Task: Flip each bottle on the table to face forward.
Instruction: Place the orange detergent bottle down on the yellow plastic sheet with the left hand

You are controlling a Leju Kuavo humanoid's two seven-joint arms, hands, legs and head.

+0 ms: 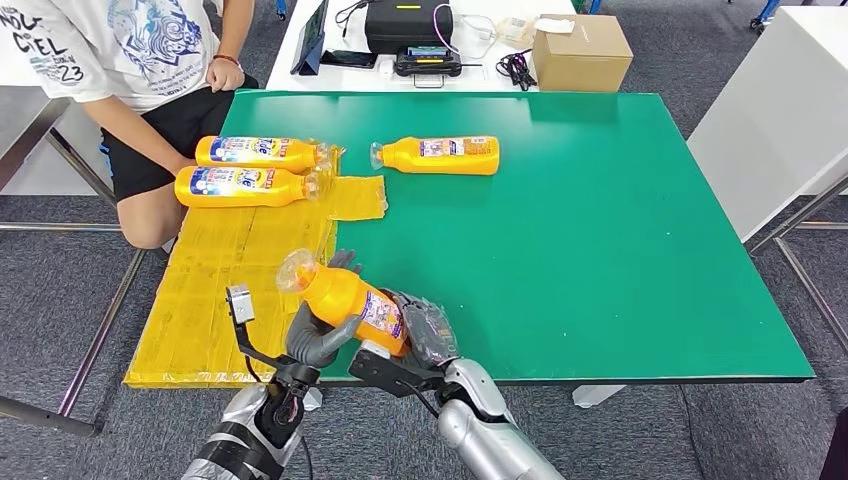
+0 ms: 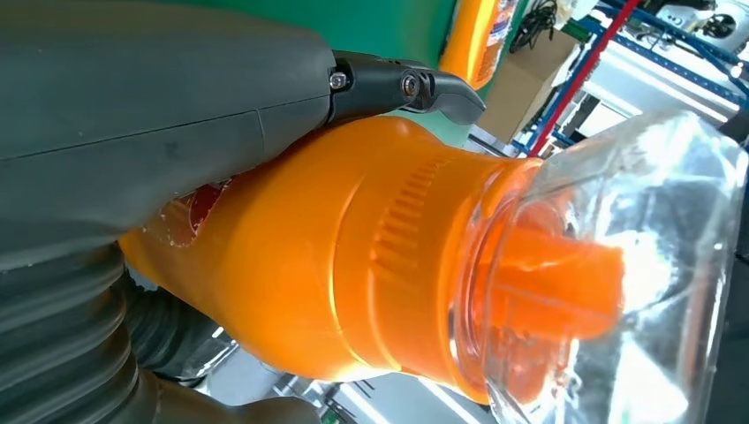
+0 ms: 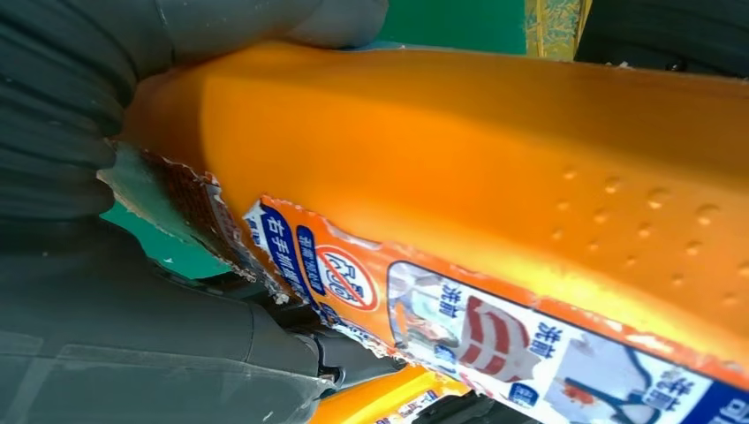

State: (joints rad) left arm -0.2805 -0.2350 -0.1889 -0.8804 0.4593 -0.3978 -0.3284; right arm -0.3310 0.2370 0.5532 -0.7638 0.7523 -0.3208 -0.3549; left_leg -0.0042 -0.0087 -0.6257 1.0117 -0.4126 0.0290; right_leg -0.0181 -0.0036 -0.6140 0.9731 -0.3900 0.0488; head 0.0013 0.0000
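An orange bottle (image 1: pixel 345 295) with a clear cap is lifted off the table near the front edge, tilted with its cap up and to the left. My left hand (image 1: pixel 312 335) grips its neck end and my right hand (image 1: pixel 425 335) holds its base end. The left wrist view shows the orange bottle (image 2: pixel 353 265) close up with my left hand's thumb (image 2: pixel 159 79) across it. In the right wrist view the bottle's torn label (image 3: pixel 424 309) faces the camera. Two more orange bottles (image 1: pixel 262 153) (image 1: pixel 250 186) lie side by side at the far left. A third bottle (image 1: pixel 440 155) lies on the green table (image 1: pixel 600 230).
A yellow mat (image 1: pixel 230 290) covers the table's left part. A person (image 1: pixel 130 70) sits at the far left corner, knee beside the two bottles. Behind the table stand a cardboard box (image 1: pixel 582 52) and black devices (image 1: pixel 410 30). A white table (image 1: pixel 780 110) lies to the right.
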